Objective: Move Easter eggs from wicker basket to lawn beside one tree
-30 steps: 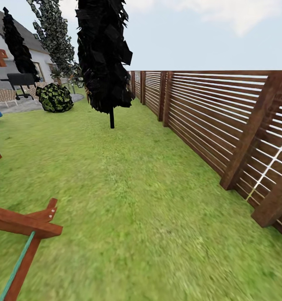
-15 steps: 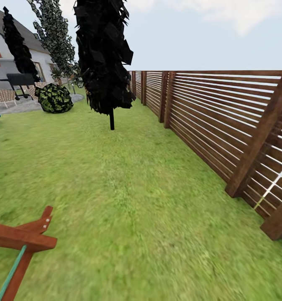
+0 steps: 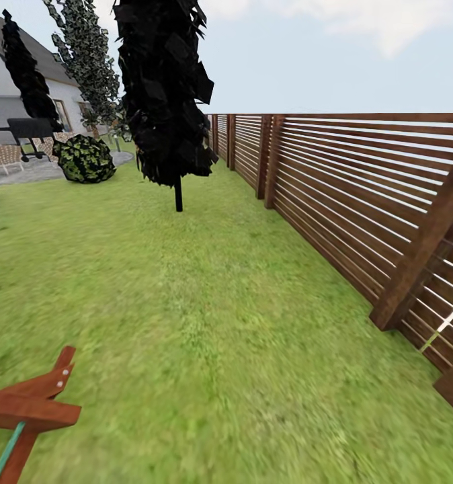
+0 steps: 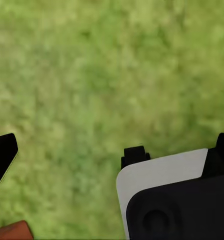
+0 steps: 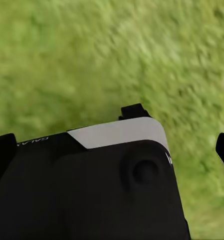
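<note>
Beside the fence [image 3: 361,202], on open lawn [image 3: 206,323], drifting right risks clipping a post; basket and eggs unseen; fingers' state can't be told.

Black robot base [image 5: 92,195] w/ white panel, round boss.

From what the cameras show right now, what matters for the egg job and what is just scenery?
Job:
mottled green grass lawn
pale-speckled tree by the white house
thin-trunked all-black tree

Scenery:
brown slatted wooden fence
red-brown wooden frame
round speckled shrub
</note>
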Robot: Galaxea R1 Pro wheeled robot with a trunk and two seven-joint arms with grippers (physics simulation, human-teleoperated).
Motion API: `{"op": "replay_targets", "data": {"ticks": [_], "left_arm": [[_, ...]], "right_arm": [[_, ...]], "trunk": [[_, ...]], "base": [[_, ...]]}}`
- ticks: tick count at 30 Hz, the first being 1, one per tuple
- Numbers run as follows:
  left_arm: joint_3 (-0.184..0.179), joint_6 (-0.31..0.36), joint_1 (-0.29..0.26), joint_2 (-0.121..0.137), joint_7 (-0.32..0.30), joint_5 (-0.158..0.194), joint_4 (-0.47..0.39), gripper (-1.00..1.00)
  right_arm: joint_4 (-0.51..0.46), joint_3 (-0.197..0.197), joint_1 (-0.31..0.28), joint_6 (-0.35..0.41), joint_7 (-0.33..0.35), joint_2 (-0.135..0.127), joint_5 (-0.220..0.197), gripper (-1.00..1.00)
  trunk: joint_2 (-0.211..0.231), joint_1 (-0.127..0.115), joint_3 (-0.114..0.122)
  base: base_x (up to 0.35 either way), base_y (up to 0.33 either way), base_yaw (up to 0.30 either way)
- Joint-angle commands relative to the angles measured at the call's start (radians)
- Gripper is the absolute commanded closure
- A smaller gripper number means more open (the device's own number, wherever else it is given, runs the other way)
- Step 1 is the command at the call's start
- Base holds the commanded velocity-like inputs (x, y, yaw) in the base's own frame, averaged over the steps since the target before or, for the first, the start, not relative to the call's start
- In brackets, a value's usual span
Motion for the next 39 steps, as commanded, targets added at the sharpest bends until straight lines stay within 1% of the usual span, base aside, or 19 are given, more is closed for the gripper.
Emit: {"op": "replay_targets", "data": {"ticks": [1,11,24,27,35,39], "left_arm": [[-0.004,-0.003,-0.001,0.001,0.001,-0.003,0.000,-1.00],[-0.004,-0.003,-0.001,0.001,0.001,-0.003,0.001,-1.00],[-0.005,-0.003,-0.001,0.000,0.002,-0.003,0.001,-1.00],[-0.004,-0.004,-0.001,0.001,0.001,-0.003,0.001,-1.00],[-0.005,-0.005,-0.001,0.000,0.000,-0.003,0.000,-1.00],[-0.017,-0.005,-0.001,-0.001,0.001,-0.006,0.001,-1.00]], "right_arm": [[0.001,-0.007,-0.001,-0.004,0.001,0.001,-0.004,-1.00],[0.001,-0.008,-0.001,-0.004,0.001,0.001,-0.007,-1.00],[0.001,-0.008,-0.001,-0.004,0.001,0.001,-0.012,-1.00],[0.001,-0.007,-0.001,-0.004,0.001,0.002,-0.007,-1.00],[0.001,-0.010,-0.001,-0.005,0.001,-0.002,-0.012,-1.00],[0.001,-0.011,-0.001,-0.005,0.001,-0.003,-0.013,-1.00]], "trunk": [[-0.001,0.001,-0.001],[-0.001,0.001,0.003],[-0.001,0.001,0.003],[-0.001,0.001,0.003],[-0.001,0.001,0.003],[-0.001,0.001,0.003]], "base": [[0.328,0.000,0.046],[0.328,0.000,0.117],[0.328,0.000,0.007],[0.328,0.000,0.000],[0.328,0.000,0.000],[0.328,0.000,0.000]]}}
